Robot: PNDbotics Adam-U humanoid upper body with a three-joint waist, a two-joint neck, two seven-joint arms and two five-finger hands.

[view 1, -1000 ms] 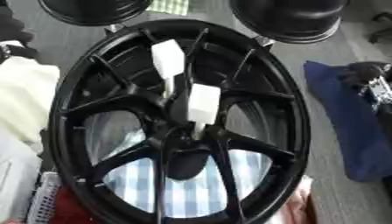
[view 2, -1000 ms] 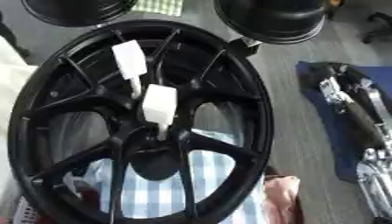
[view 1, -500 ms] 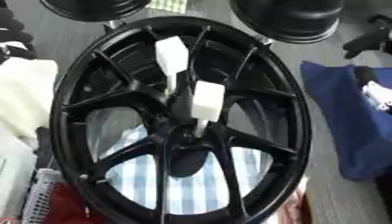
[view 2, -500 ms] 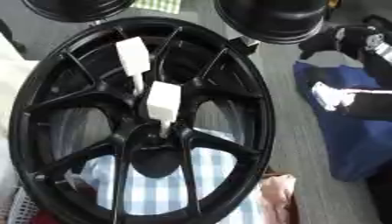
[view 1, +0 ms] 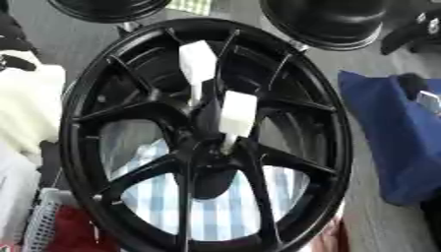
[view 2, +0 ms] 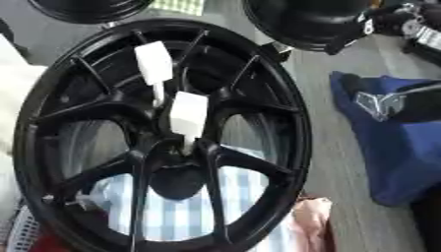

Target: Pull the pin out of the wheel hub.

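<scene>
A black wheel [view 1: 203, 138] fills the view, its spokes meeting at the hub [view 1: 206, 172]. Two white pins stand in it: one [view 1: 237, 114] just above the hub, another [view 1: 197, 61] higher, near the upper rim. No writing is readable on the wheel or pins. Right of the wheel, over a blue cloth [view 2: 388, 147], the right hand [view 2: 392, 101] shows dimly; whether its fingers are released or clenched cannot be told. Checked fabric [view 1: 224, 206] shows through the lower spokes.
</scene>
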